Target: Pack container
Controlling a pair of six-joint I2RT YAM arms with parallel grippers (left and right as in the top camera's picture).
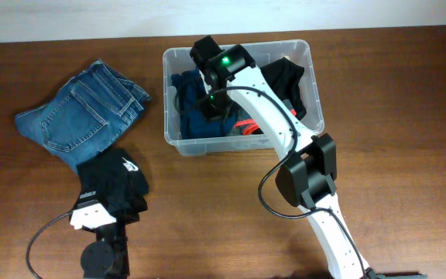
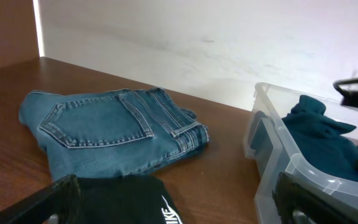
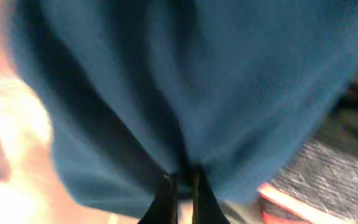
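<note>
The clear plastic container [image 1: 309, 74] stands at the back middle of the table, and its near corner shows in the left wrist view [image 2: 272, 168]. Inside lie a dark teal garment [image 1: 196, 116], a black garment [image 1: 289, 76] and something orange-red [image 1: 248, 128]. My right gripper [image 1: 210, 101] reaches into the container and is shut on a fold of the teal garment [image 3: 185, 87]. My left gripper [image 2: 179, 214] is open over a black garment with white lettering [image 1: 114, 182] at the front left, also in the left wrist view [image 2: 129, 199].
Folded blue jeans [image 1: 84, 112] lie on the brown table at the back left, also in the left wrist view [image 2: 110, 127]. A white wall [image 2: 229, 43] rises behind the table. The right arm [image 1: 285, 132] stretches across the container's front rim.
</note>
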